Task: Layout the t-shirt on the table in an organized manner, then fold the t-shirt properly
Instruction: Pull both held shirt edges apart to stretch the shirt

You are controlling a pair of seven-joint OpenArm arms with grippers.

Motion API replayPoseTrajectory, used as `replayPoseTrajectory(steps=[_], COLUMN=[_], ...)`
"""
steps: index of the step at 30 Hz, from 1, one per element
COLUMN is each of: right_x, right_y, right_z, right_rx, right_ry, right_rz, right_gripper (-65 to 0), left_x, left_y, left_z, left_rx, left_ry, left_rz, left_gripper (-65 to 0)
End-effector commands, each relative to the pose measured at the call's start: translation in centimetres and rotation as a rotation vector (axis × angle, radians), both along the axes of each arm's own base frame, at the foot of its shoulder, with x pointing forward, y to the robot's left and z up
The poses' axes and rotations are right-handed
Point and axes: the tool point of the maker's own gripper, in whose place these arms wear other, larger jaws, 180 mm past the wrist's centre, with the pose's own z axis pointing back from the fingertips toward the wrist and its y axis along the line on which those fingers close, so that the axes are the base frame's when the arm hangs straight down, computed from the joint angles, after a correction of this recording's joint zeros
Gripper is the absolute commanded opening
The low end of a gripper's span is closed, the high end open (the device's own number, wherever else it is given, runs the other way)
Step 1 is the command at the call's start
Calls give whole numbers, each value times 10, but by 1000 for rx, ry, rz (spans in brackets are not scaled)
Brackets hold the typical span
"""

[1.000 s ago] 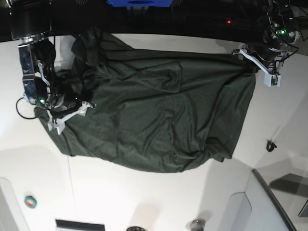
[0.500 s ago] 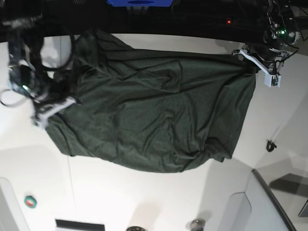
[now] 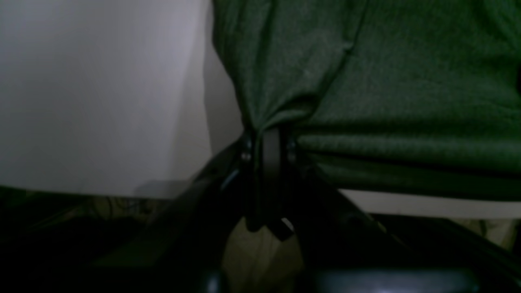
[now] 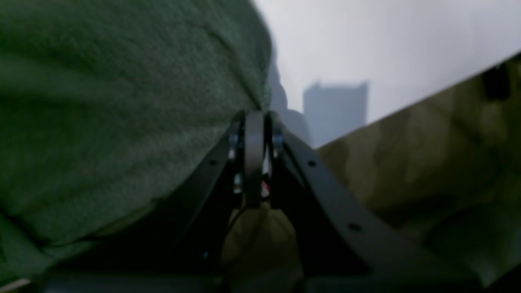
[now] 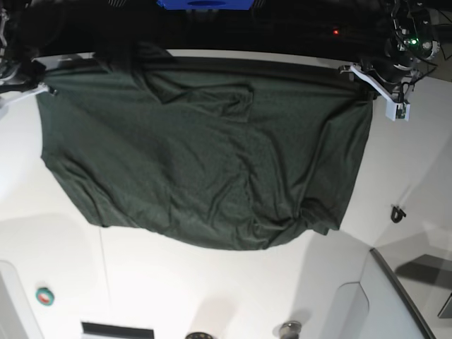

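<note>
Now t-shirt (image 5: 205,155) stretched between both pincers — right grip apparently pinched.

T-shirt (image 5: 205,162) spread on table (image 5: 212,289), far edge stretched between both end effectors.

Cut off and blurred
The right pincer (image 5: 28,76) is half cut by the base view's left edge; the right wrist view blurs the shirt (image 4: 122,101).
</note>
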Motion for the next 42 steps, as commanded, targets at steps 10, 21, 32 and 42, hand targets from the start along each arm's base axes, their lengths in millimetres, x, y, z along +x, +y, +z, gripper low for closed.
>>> replayPoseTrajectory(steps=[10,21,32,42], right_x=[27,30,26,28], right_y=[3,14,16,15], right_z=[-9,-12,-12,-11], right_rx=[2,12,15,14], right_ry=[-13,-12,-7,-9], right_rz=[25,57,59,59], right_gripper=[-638,-638,-638,-638], left_x=[0,-30,-40,-18], left_y=[7,12,53,43], left_z=[5,-18,-3,33], left_rx=[23,10,48,-116], left_ry=[-10,130,92,-23], left_rz=[1,24,166,217], left_gripper=[-650,-650,-402,-402])
